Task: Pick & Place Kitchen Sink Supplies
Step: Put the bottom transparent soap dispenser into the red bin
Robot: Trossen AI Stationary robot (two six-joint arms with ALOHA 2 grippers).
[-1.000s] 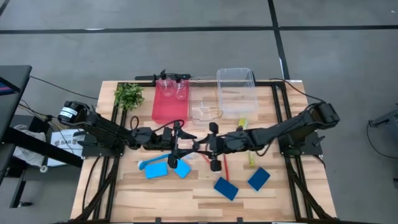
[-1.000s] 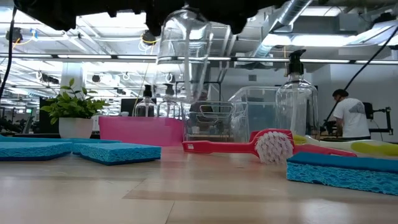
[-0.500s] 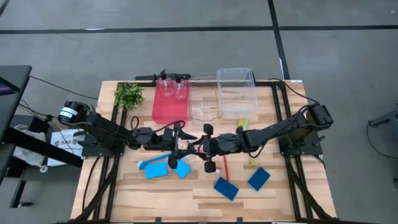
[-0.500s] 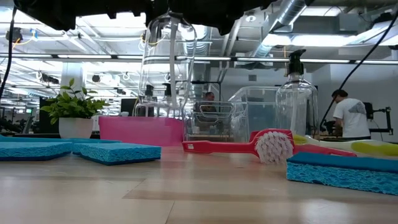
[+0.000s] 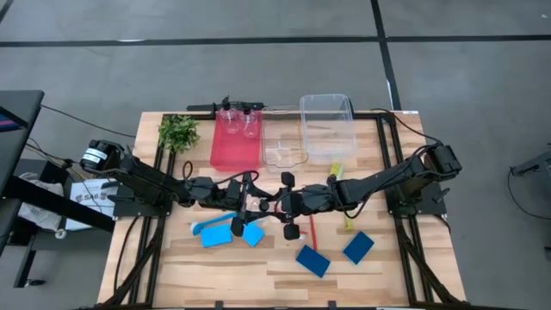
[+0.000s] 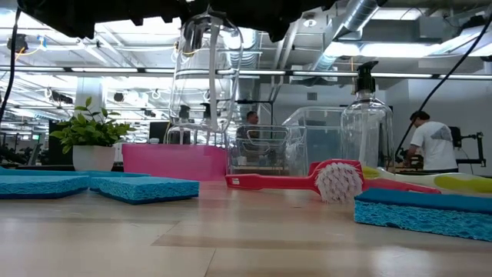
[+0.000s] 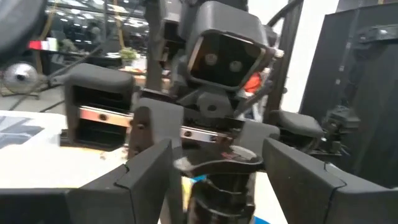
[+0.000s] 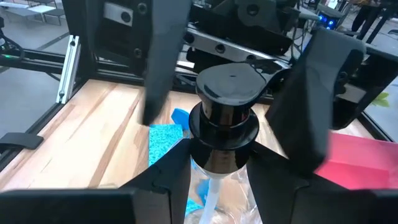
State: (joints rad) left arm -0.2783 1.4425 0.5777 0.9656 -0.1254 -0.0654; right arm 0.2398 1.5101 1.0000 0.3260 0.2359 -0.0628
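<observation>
**Item:** clear pump bottle (image 6: 204, 85), black pump top (image 8: 227, 106). Location: held clear of the tabletop (image 5: 172, 258) over its middle, hanging upright between the two arms, short of the pink bin (image 5: 235, 148).

**Handling (judged):** light, apparently empty. The thin clear plastic wall is smooth, likely slippery, and would dent under a hard squeeze. The stiffest and surest place to hold is the black collar and neck under the pump head. The round belly offers poor purchase.

**Right pincer** (image 8: 224, 167): pinching the bottle at the neck just under the black collar, fingers on either side. This arm reaches from the right edge to the centre, stretched low and nearly level.

**Left pincer** (image 7: 217, 171): spread, its fingers (image 7: 149, 177) standing astride the same pump top with a gap visible on each side, so not gripping. This arm reaches in from the left, also low and level, nose to nose with the right wrist.

**Step (judged):** a hand-over at the neck. There is little free collar for a second grip.

**Also on the tabletop:** a second pump bottle (image 6: 367, 127), a red brush (image 6: 307, 181), blue sponges (image 5: 217, 236).
</observation>
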